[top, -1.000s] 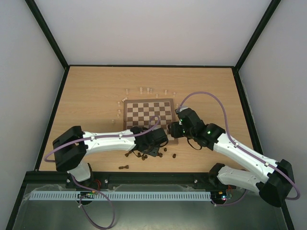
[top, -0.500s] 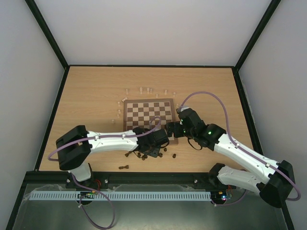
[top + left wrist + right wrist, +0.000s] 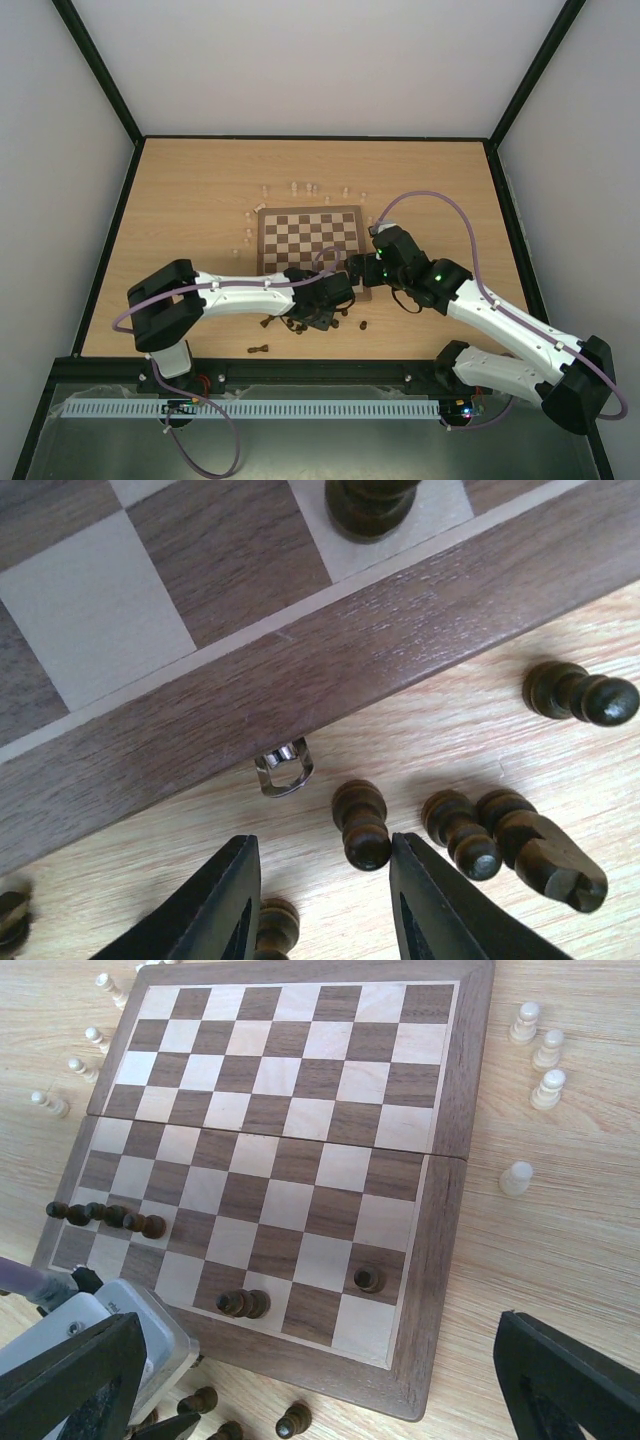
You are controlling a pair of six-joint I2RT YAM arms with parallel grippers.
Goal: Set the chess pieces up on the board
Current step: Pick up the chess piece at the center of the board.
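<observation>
We are early in the setup. The board (image 3: 446,1222) carries only a few dark chessmen (image 3: 243,1303) along its near rows. Most of the dark pieces (image 3: 300,323) lie scattered on the tabletop (image 3: 190,200) just off the near edge, and the pale pieces (image 3: 308,188) stand beyond the far and left sides.

The step in hand, as we read it, is fetching another dark man from that scatter. The left gripper (image 3: 320,905) hangs low over the tabletop beside the board's near border, jaws partly spread and pinching nothing. A dark pawn (image 3: 362,825) lies just ahead of the gap between the fingertips. It is upright on its base. Its rounded end points up.

The right gripper (image 3: 315,1365) is over the board's near right corner, jaws spread wide and empty.

Next, we judge, the left gripper must ease forward and down so the jaws close across the pawn's narrow width. It should avoid nudging the second pawn (image 3: 458,832) close on its right. The pawn then has to be lifted and set down on a square.
</observation>
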